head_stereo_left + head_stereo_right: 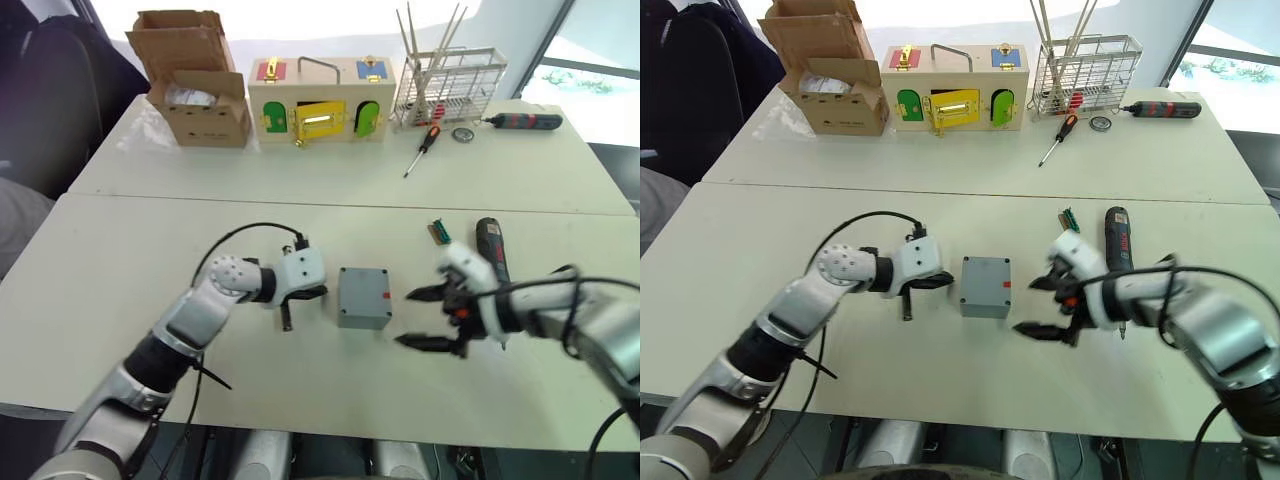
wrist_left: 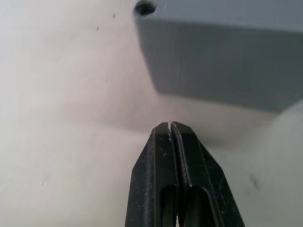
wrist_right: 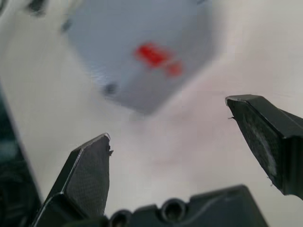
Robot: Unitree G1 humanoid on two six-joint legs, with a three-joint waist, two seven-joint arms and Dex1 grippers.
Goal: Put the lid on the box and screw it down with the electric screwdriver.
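The box is sitting mid-worktop between both arms, red mark facing the right side. Its top looks closed with a corner hole showing, so the lid is probably already seated, though the seam can't be made out. The left end effector is pressed together, just beside the box. The right end effector is spread wide, empty, near the box. The electric screwdriver is lying just behind the right arm. It is best gripped mid-body, bit kept vertical over a corner hole, with the box being braced by the left.
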